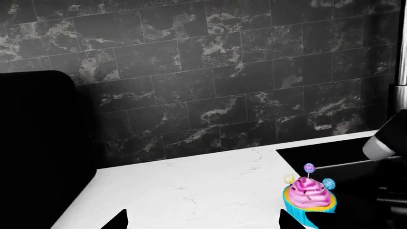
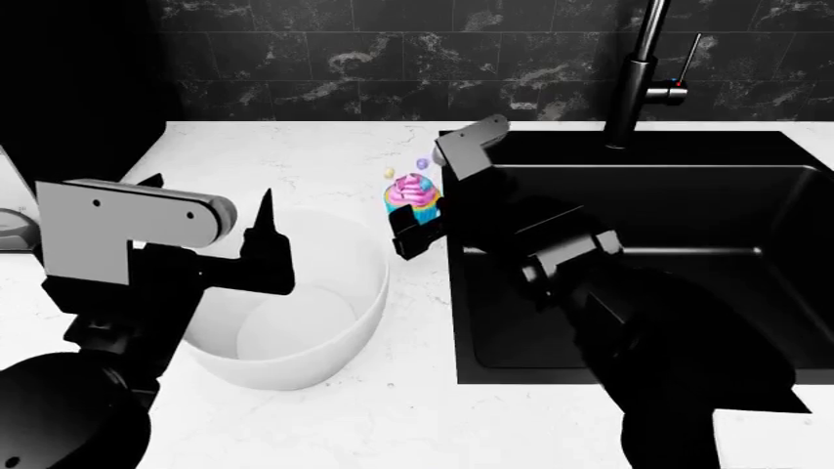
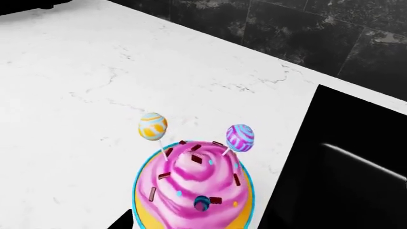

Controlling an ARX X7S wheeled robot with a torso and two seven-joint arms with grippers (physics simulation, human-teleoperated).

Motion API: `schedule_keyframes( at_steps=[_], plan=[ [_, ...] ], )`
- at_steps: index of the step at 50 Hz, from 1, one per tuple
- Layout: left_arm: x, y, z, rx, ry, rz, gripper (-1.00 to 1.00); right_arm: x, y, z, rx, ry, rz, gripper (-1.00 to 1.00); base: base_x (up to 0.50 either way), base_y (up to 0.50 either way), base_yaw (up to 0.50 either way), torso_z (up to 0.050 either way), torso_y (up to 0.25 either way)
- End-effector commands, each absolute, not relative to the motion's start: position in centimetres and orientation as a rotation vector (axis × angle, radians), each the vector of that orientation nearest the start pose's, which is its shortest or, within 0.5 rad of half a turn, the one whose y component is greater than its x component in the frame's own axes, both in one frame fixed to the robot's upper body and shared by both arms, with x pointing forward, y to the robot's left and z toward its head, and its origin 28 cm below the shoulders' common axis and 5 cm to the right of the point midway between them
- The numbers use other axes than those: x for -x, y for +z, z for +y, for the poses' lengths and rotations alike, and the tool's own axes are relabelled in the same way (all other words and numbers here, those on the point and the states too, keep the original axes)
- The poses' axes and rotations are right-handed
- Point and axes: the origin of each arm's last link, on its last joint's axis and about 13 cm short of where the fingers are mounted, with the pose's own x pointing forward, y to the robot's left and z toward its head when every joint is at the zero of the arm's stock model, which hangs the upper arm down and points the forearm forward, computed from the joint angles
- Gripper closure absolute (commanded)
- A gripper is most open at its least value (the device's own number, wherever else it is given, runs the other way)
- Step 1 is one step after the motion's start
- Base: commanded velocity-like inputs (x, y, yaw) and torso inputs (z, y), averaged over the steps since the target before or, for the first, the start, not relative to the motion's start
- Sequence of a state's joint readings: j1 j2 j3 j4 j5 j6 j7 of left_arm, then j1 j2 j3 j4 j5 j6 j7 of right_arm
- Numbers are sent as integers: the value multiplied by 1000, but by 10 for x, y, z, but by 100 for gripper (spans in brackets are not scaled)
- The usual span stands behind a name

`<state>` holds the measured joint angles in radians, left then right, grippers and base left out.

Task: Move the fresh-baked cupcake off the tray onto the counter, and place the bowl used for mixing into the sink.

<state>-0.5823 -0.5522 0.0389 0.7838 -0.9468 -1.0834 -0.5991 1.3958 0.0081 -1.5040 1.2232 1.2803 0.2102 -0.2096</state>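
Cupcake (image 2: 412,192) on the white surface (image 2: 326,156), just left of the sink (image 2: 626,254), with the right jaws around it.
Right gripper (image 2: 420,223) reaches in from the sink side; its jaws flank the cupcake's wrapper, but I cannot tell whether they press it. Left gripper (image 2: 268,249) hovers at the near left over the bowl (image 2: 307,327), which sits on the surface left of the sink's near corner; its jaws stand apart, empty. Faucet (image 2: 639,73) rises behind the sink at the far wall.
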Motion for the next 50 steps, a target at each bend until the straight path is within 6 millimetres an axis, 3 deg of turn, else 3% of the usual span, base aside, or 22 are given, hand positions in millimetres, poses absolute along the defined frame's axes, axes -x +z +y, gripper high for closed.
schedule_keyframes(
  at_steps=[1, 10, 20, 34, 50],
  plan=[
    [-215, 219, 236, -118, -67, -115, -100, -415, 178, -60, 62, 560, 395, -100, 0, 0, 0, 0, 0],
    [-215, 221, 235, -119, -69, -117, -100, -408, 175, -65, -28, 561, 404, -100, 0, 0, 0, 0, 0],
    [-213, 221, 234, -117, -71, -122, -100, -397, 168, -70, 1, 562, 406, -100, 0, 0, 0, 0, 0],
    [-209, 227, 234, -124, -75, -128, -100, -372, 181, -88, 24, 558, 328, -100, 0, 0, 0, 0, 0],
    [-191, 249, 226, -187, -140, -99, -100, -296, 216, -124, -3, 468, 148, -100, 0, 0, 0, 0, 0]
  ],
)
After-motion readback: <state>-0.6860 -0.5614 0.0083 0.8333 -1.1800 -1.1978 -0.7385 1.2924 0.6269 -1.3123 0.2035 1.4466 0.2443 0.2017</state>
